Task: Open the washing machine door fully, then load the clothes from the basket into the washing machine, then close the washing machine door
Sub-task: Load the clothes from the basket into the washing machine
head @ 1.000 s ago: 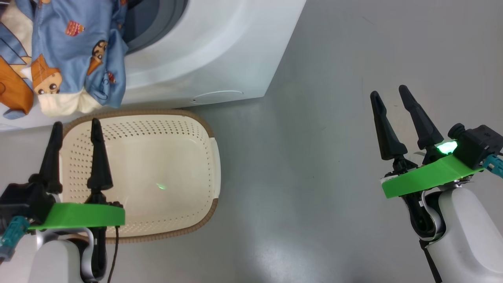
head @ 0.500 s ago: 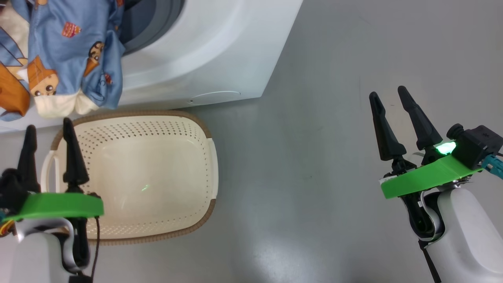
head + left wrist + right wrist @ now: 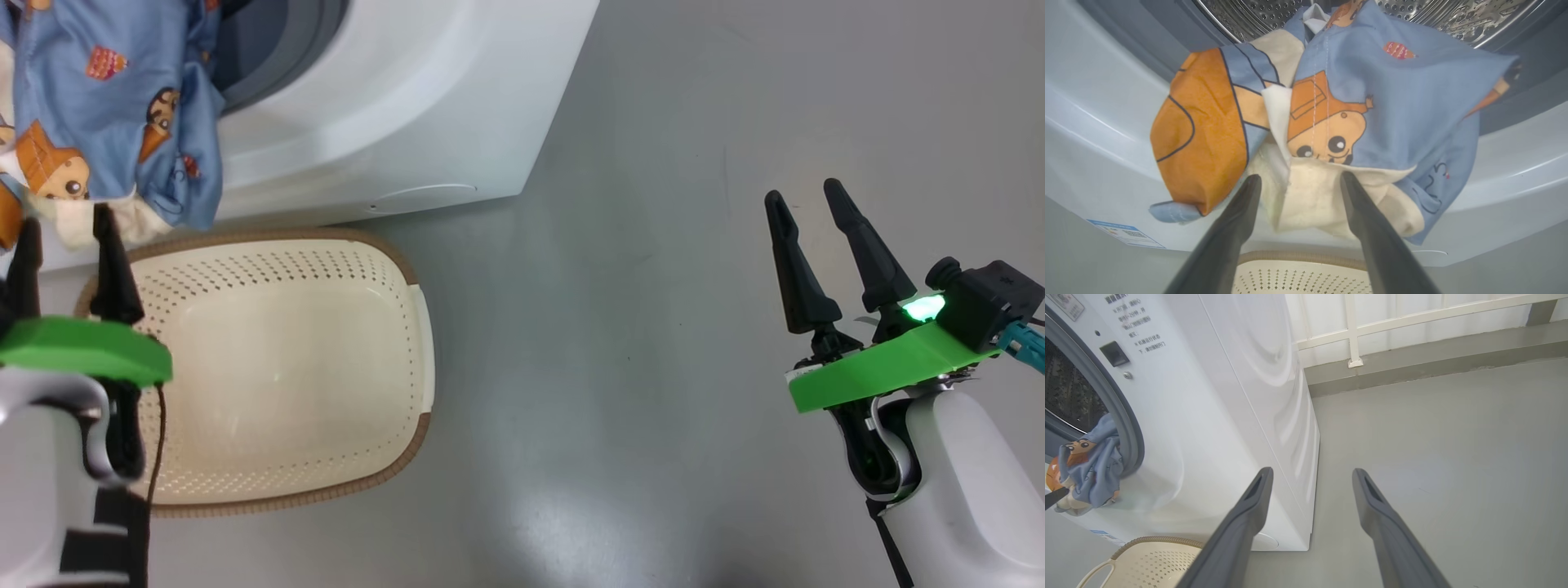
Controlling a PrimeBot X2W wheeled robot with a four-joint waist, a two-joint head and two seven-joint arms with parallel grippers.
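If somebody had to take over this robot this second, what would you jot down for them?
Left claw: open, pointing at the clothes, gripping nothing.
Right claw: open, over bare floor.
Clothes: draped over the washing machine opening, partly in the drum, partly hanging out.
Basket: empty, on the floor below.
Done: basket unloaded.
To do: push clothes fully in, close the door.

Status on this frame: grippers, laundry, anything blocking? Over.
Left gripper open, tips at the clothes. Right gripper open, empty. Basket empty. Clothes drape over the washing machine opening's lip; likely to foul closing.
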